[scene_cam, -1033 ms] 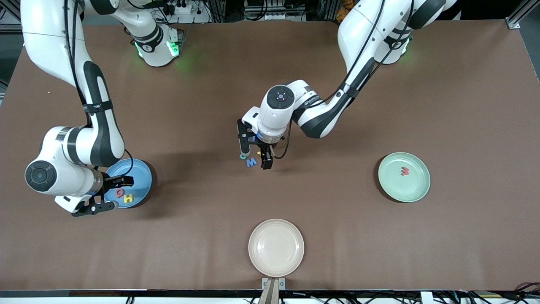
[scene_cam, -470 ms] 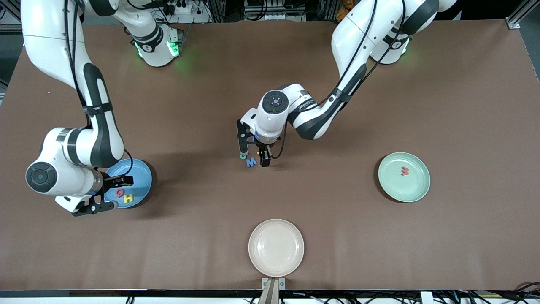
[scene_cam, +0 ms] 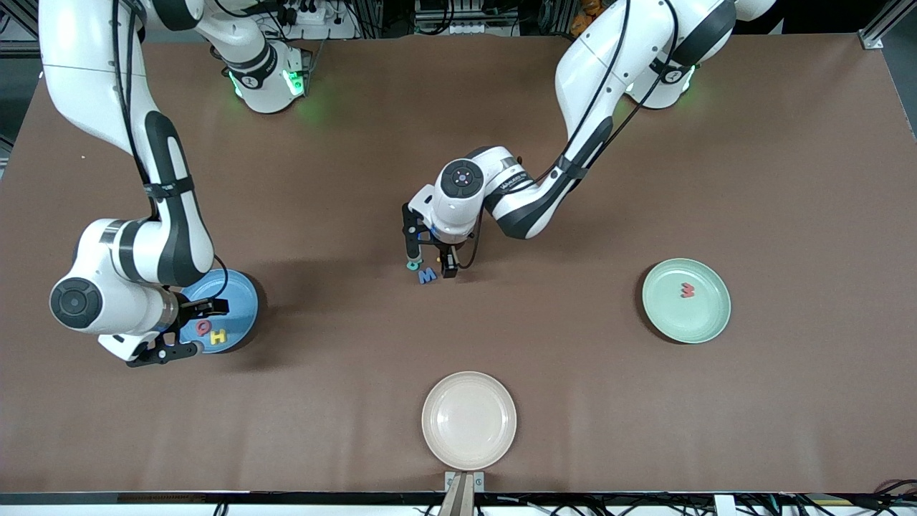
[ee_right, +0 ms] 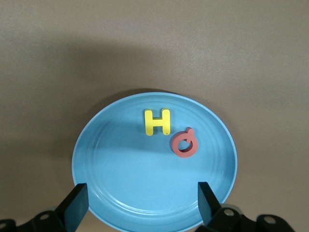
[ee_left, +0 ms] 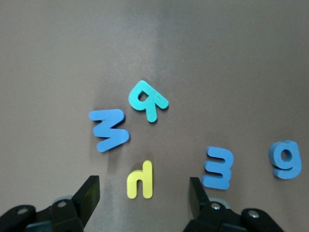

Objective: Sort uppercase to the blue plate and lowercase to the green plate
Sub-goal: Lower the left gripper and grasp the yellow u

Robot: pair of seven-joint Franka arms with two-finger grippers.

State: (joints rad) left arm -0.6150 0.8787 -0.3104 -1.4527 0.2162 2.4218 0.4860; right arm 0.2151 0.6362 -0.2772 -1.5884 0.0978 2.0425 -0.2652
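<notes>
My left gripper (ee_left: pixel 144 195) is low over a cluster of letters at mid table, open, its fingers on either side of the yellow lowercase h (ee_left: pixel 140 180) without touching it. Beside it lie the blue uppercase W (ee_left: pixel 109 129), teal R (ee_left: pixel 147 100), blue lowercase m (ee_left: pixel 218 167) and blue g (ee_left: pixel 286 158). My right gripper (ee_right: pixel 142 200) hangs open and empty over the blue plate (ee_right: pixel 120 159), which holds the yellow H (ee_right: pixel 157 121) and red Q (ee_right: pixel 184 143). The green plate (scene_cam: pixel 706 315), toward the left arm's end, holds the red w (scene_cam: pixel 688 290).
A beige plate (scene_cam: pixel 469 420) sits near the table's front edge, nearer the front camera than the letter cluster. Bare brown tabletop (scene_cam: pixel 573 344) lies between the cluster and the green plate.
My left gripper has come down closer to the letters and its fingers have narrowed around the yellow h. The right arm has barely shifted over the blue plate.
</notes>
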